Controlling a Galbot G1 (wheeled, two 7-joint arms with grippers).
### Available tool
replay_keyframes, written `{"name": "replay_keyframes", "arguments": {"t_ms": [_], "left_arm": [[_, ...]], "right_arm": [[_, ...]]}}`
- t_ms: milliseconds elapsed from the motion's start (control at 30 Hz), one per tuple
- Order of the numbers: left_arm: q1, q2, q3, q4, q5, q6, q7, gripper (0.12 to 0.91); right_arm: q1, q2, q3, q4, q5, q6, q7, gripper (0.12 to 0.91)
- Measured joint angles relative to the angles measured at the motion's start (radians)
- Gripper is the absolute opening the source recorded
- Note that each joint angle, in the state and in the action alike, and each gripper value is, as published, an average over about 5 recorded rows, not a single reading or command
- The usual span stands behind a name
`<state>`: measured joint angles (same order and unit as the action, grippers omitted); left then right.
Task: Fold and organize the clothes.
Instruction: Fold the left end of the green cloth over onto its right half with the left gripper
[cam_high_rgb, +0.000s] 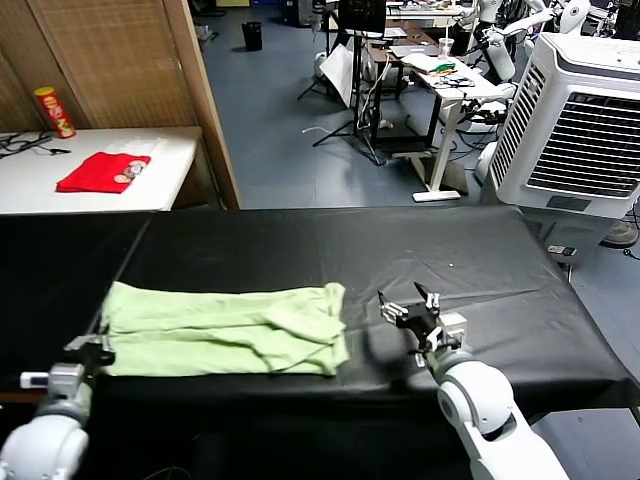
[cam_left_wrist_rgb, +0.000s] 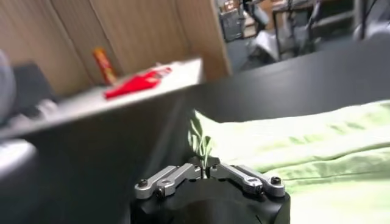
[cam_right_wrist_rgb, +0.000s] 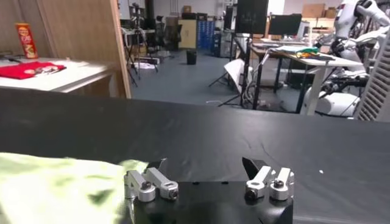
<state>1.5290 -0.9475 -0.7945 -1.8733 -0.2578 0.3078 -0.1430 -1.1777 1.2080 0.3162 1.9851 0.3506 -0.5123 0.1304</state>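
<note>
The shirt (cam_high_rgb: 225, 330) lies flattened lengthwise on the black surface (cam_high_rgb: 330, 250), near the robot's edge, already folded into a long band. The left gripper (cam_high_rgb: 92, 350) sits at the band's left end with its jaws closed on a pinch of fabric; the left wrist view shows a small peak of cloth rising between the fingertips. The right gripper (cam_high_rgb: 410, 308) rests just beside the band's right end, jaws fully open and holding nothing.

Risks from this state:
- The left pinch appears shallow. Thin fabric may slip out under any pull, or only the top layer may lift, undoing the fold.
- One-sided lifting is likely to drag and skew the band, because the right end is unsecured.
- The band's near edge lies close to the surface edge; drag toward the robot could spill it over.
</note>
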Motion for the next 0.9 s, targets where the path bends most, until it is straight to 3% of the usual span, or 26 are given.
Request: {"name": "replay_keyframes", "arguments": {"t_ms": [233,400,600,900], "left_arm": [[-0.011,-0.033,0.065,-0.119,-0.124,0.092,-0.034,0.155],[-0.052,-0.104,0.176,-0.221,-0.273,0.146,-0.090,0.155],[-0.138,-0.179,0.334,-0.263,-0.447,0.190,-0.146,0.155],[-0.228,-0.293,0.508,-0.255,-0.487,0.203,-0.166,0.155]], "right_arm": [[-0.024,0.019,0.016,0.012,-0.032,0.000,0.001,0.798],[-0.052,0.030,0.048,0.024,-0.051,0.000,0.001,0.798],[-0.081,0.038,0.093,0.029,-0.062,0.000,0.001,0.798],[-0.086,0.056,0.104,0.022,-0.077,0.000,0.001,0.798]]}}
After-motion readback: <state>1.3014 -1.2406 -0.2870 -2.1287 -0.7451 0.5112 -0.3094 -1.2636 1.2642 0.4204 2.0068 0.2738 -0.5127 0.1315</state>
